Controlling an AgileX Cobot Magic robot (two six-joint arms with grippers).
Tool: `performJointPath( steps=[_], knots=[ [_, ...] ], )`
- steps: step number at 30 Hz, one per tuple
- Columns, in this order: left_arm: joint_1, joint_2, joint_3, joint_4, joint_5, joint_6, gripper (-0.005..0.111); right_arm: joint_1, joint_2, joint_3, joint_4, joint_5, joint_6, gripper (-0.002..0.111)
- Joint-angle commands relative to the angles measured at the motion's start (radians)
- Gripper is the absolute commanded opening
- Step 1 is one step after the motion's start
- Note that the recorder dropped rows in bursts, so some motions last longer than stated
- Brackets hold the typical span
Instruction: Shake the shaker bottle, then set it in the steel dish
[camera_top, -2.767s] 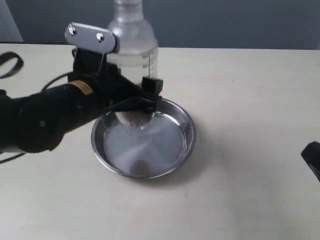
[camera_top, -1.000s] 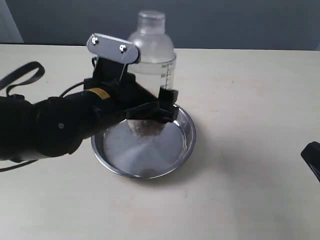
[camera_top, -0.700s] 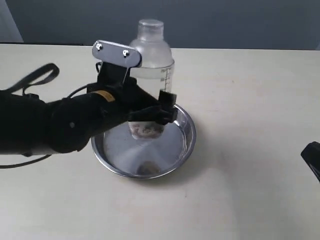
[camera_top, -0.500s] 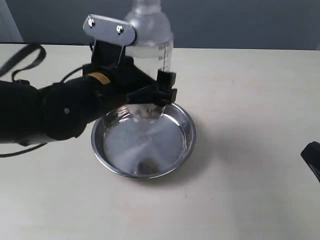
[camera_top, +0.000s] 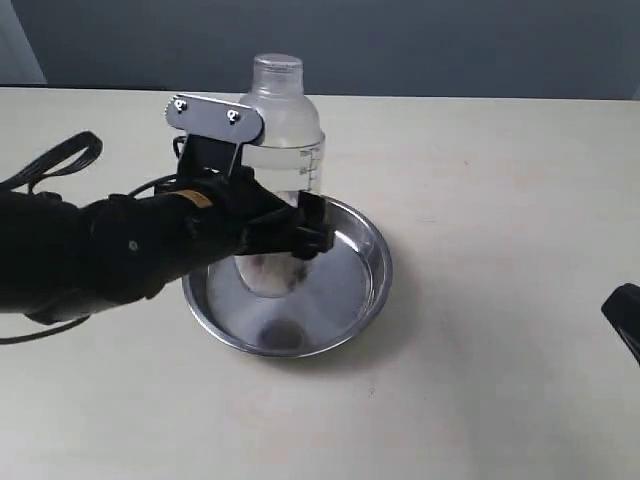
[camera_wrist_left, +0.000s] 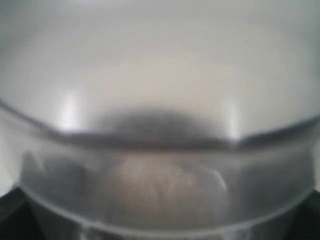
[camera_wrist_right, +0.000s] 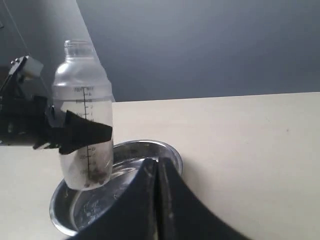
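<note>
The shaker bottle (camera_top: 283, 140) stands upright with my left gripper (camera_top: 282, 240) shut on its lower body. It is clear with a frosted dome, a small cap and a printed scale. Brown and pale grains (camera_wrist_right: 92, 175) lie at its bottom. Its base hangs above the steel dish (camera_top: 375, 262), clear of its floor. The left wrist view is filled by the blurred bottle (camera_wrist_left: 160, 100). My right gripper (camera_wrist_right: 157, 167) is shut and empty, far right of the dish (camera_wrist_right: 172, 152).
The pale table (camera_top: 500, 200) spreads all around the dish. A black cable loop (camera_top: 60, 160) lies at the left behind my left arm. A dark wall (camera_top: 450, 40) runs along the table's far edge. My right arm's tip (camera_top: 625, 315) shows at the right border.
Half a second ago the bottle was raised above the dish's far rim. It has come down and slightly left, and its base now hangs lower, still above the dish. The right gripper has not moved.
</note>
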Motion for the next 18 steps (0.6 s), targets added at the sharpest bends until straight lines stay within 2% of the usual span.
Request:
performJointPath(
  steps=[1, 3, 5, 7, 10, 12, 14, 16, 18],
  knots=[
    [-0.081, -0.151, -0.031, 0.132, -0.131, 0.003, 0.0, -0.001, -0.004, 0.002, 0.003, 0.0, -0.004, -0.001],
    [-0.06, -0.103, -0.028, 0.044, -0.145, 0.083, 0.0, -0.001, -0.004, 0.002, 0.003, 0.0, -0.004, -0.001],
    [-0.015, -0.009, -0.022, -0.059, -0.078, 0.113, 0.0, -0.001, -0.004, 0.002, 0.003, 0.0, -0.004, -0.001],
    [-0.007, 0.018, -0.018, -0.059, -0.01, 0.068, 0.0, -0.001, -0.004, 0.002, 0.003, 0.0, -0.004, -0.001],
    [-0.069, -0.053, -0.026, 0.029, -0.093, 0.01, 0.0, -0.001, -0.004, 0.002, 0.003, 0.0, -0.004, -0.001],
    [-0.093, -0.115, -0.047, 0.082, -0.138, 0.028, 0.0, -0.001, -0.004, 0.002, 0.003, 0.0, -0.004, -0.001],
    [-0.082, -0.109, -0.052, 0.06, -0.136, 0.076, 0.0, -0.001, -0.004, 0.002, 0.003, 0.002, -0.004, -0.001],
    [-0.046, -0.035, -0.04, -0.033, -0.098, 0.127, 0.0, -0.001, -0.004, 0.002, 0.003, 0.002, -0.004, -0.001],
    [-0.035, 0.011, -0.029, -0.067, -0.059, 0.113, 0.0, -0.001, -0.004, 0.002, 0.003, 0.002, -0.004, -0.001]
  ],
)
